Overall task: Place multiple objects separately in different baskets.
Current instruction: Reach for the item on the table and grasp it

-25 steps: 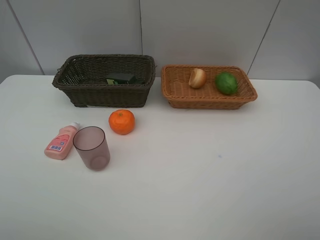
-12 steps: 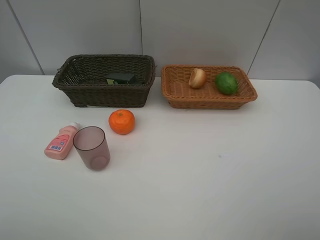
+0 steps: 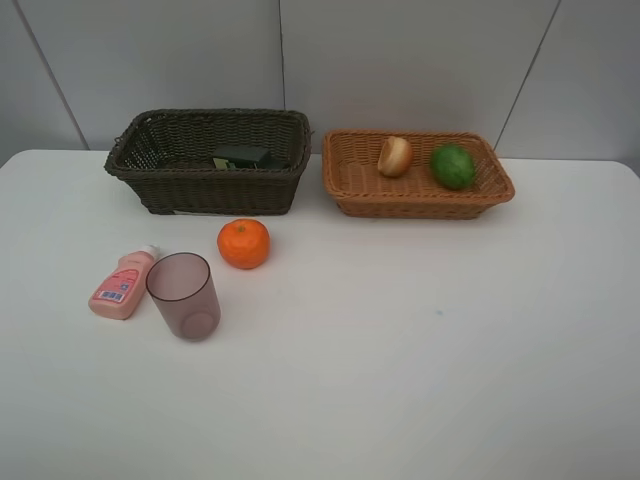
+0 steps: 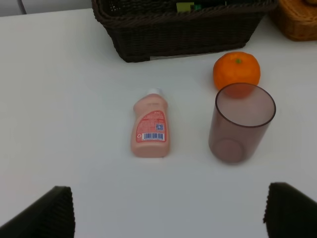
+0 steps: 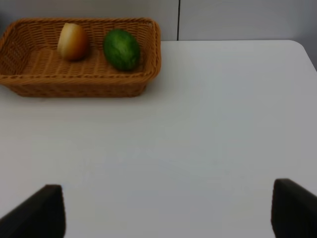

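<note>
The orange mandarin (image 3: 244,243) (image 4: 237,71) rests on the white table in front of the dark brown basket (image 3: 210,192) (image 4: 188,34). A pink white-capped bottle (image 3: 123,284) (image 4: 150,126) lies flat beside the upright mauve cup (image 3: 184,295) (image 4: 241,122). Inside the dark basket lies the dark green bottle (image 3: 242,157). The tan basket (image 3: 420,206) (image 5: 74,84) holds the peach-like fruit (image 3: 394,156) (image 5: 73,41) and the lime (image 3: 453,166) (image 5: 121,49). My left gripper (image 4: 168,215) is open, pulled back from the bottle and cup. The right gripper (image 5: 167,210) is open over bare table, well short of the tan basket. Neither arm shows in the high view.
The two baskets stand side by side at the back of the table (image 3: 420,340), close to a grey panelled wall (image 3: 400,60). The cup stands about a bottle's width from the pink bottle, with the mandarin a short way behind it.
</note>
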Robot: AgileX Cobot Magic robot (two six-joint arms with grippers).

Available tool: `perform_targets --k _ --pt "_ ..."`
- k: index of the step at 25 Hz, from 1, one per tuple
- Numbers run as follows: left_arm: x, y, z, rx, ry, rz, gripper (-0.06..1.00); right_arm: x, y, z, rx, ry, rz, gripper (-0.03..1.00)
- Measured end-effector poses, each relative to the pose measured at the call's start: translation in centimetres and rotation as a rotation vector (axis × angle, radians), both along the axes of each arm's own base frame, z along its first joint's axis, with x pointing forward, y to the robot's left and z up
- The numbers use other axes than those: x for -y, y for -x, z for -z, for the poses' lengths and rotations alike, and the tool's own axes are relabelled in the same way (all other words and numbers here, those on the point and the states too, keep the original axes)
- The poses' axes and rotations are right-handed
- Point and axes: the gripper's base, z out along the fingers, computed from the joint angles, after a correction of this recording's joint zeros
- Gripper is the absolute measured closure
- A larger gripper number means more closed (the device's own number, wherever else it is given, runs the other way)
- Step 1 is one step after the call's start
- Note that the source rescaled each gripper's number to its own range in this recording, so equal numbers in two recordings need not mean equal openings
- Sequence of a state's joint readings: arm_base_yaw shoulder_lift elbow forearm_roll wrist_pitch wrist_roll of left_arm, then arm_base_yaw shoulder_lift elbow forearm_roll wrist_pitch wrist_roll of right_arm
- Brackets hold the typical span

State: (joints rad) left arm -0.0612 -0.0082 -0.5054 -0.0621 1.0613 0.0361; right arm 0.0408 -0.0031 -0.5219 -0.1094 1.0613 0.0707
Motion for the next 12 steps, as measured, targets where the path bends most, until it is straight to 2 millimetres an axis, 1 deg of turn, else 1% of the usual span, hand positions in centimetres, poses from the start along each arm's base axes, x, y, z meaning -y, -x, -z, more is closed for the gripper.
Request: perform_targets --k 7,9,12 --pt "0.0 -0.1 -0.1 -0.006 0.0 0.0 -0.05 0.0 0.0 0.0 0.0 0.0 0.0 0.13" --pt "0.0 -0.6 -0.7 -0.032 -0.002 0.0 -0.05 0.0 0.0 0.0 0.0 0.0 0.0 0.13" --pt "0.1 -1.8 -2.5 -0.08 -0.016 0.008 -0.05 0.0 0.0 0.0 0.0 0.0 0.0 0.13"
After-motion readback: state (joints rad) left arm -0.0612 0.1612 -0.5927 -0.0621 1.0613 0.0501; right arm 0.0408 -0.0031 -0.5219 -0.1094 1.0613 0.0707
